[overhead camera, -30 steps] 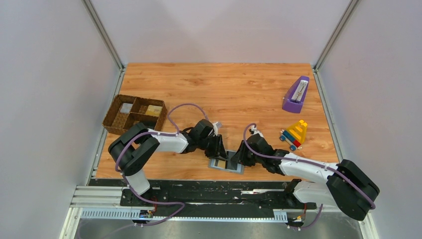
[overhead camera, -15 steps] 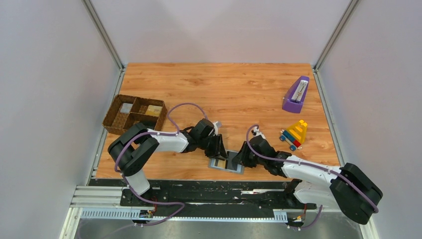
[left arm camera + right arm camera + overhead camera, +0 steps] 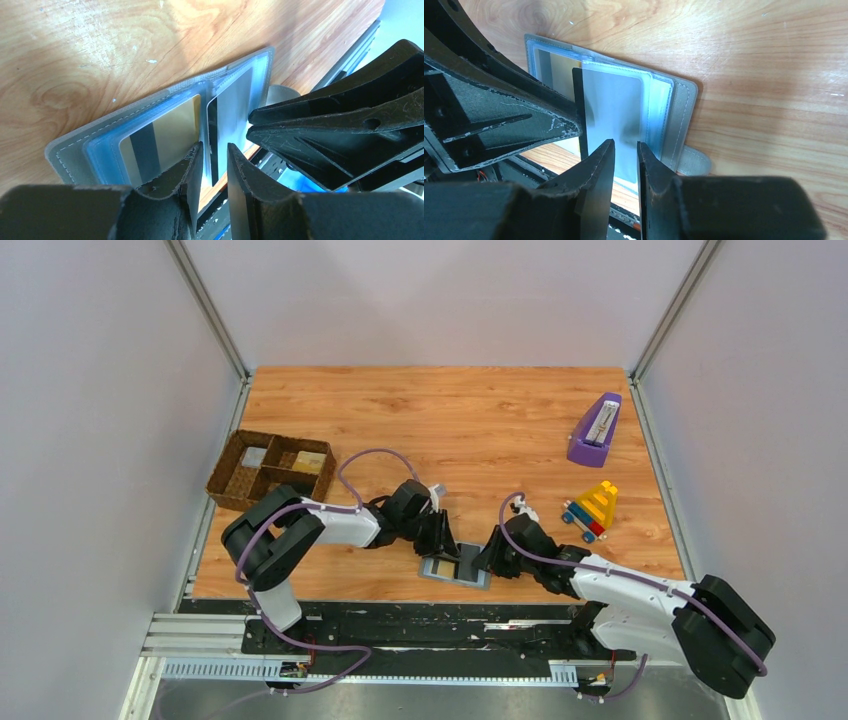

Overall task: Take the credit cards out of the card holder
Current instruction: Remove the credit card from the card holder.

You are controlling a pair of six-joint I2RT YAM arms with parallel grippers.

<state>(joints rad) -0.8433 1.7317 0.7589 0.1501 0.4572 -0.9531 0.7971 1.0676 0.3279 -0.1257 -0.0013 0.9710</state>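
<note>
Near the front edge of the surface [image 3: 480, 430], seen from above, the card holder [image 3: 455, 571] lies open, its long axis left to right, between the left pincer [image 3: 445, 545] and the right pincer [image 3: 479, 560]. It has not moved in the last second, while the right arm's elbow has swung further right.

The left wrist view shows a gold card [image 3: 167, 130] flat in its pocket and a grey card [image 3: 232, 105] on a lifted leaf. The left pincer's fingers stand narrowly apart there, and I cannot tell whether they grip.

Both wrist views show the clasp tab [image 3: 696, 161]. The right pincer's fingers straddle the grey card's edge, and I cannot tell whether they pinch it.
</note>
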